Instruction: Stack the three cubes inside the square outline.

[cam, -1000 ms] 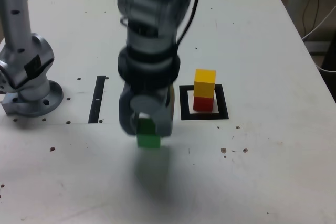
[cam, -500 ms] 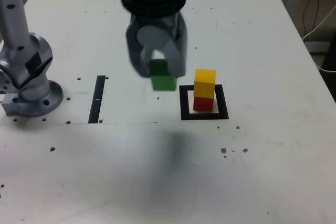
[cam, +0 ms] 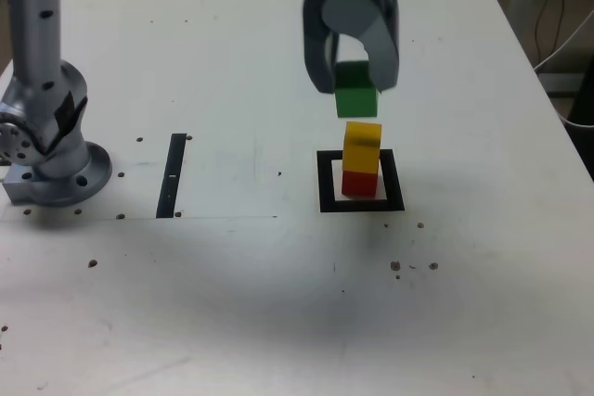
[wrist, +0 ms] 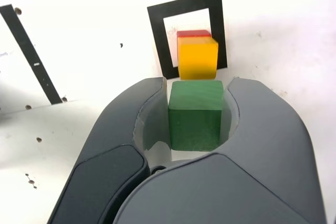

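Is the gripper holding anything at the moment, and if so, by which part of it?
Yes, the green cube: the fingers grip it by two opposite side faces, leaving its top uncovered.

Dark grey curved jaws [wrist: 199, 114] — thin seam lines — and a silvery arm [cam: 37, 53] — dark-spotted.

in both my views: no text, label, brand, number or sign that i can read.
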You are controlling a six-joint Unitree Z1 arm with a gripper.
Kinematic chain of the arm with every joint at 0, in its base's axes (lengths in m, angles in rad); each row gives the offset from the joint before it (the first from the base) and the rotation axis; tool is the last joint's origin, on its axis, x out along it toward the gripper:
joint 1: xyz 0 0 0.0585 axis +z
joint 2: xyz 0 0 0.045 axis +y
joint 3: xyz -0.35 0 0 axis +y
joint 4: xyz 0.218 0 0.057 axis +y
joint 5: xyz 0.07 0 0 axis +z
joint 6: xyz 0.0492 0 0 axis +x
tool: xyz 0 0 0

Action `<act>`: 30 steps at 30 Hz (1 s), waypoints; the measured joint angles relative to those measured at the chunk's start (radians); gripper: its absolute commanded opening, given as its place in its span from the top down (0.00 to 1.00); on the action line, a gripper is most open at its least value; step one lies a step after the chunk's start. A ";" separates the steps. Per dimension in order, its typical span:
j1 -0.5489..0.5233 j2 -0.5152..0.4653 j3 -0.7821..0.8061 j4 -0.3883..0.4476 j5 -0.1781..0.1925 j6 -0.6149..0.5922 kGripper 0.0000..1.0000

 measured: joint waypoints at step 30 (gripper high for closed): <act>0.061 0.102 -0.006 -0.008 -0.030 0.072 0.77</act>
